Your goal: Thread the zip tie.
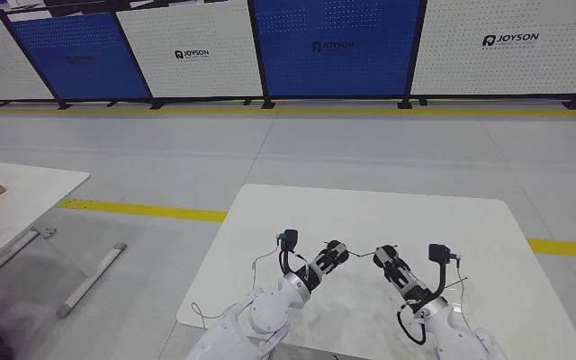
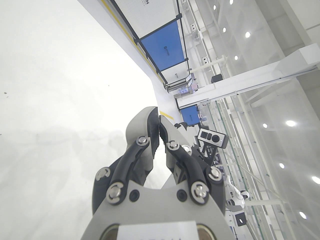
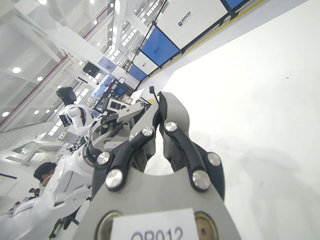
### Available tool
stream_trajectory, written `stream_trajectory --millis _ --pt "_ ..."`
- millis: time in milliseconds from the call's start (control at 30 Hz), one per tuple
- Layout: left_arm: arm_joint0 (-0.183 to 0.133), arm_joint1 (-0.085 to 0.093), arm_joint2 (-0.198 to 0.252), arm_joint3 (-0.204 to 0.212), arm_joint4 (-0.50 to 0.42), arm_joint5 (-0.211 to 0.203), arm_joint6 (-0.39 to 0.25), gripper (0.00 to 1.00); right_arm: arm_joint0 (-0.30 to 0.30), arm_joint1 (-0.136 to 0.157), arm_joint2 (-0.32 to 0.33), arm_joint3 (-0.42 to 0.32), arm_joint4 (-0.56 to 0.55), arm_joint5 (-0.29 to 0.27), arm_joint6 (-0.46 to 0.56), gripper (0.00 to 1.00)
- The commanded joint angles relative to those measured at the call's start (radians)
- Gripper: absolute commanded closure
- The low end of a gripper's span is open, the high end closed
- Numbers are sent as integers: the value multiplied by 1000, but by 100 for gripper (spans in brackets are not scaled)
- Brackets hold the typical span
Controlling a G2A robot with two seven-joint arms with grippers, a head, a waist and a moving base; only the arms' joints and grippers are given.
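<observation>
Zip tie (image 1: 361, 254): thin black strand held above the white table (image 1: 378, 211), spanning the short gap between the two grippers. Right gripper (image 3: 160, 96) is closed tight on it, and I see the tie's head end (image 3: 151, 90) poking past the tips. Left gripper (image 2: 159, 116) has its jaws pressed together. The strand reaches its tips, but I cannot tell whether it is pinched there.

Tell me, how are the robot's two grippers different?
A black end of the zip tie pokes past the right gripper; close up, the tie is hidden at the left gripper. The left gripper points toward the robot's right, the right gripper toward its left. Both are shut above the white table, the zip tie stretched between them.
</observation>
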Motion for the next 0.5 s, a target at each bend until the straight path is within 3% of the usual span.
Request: stream_trajectory --millis 0,467 --pt "0 0 0 0 0 0 0 100 3 -1 -2 2 -1 1 2 100" --pt "0 0 0 0 0 0 0 100 -14 -6 16 -9 -5 -10 0 100"
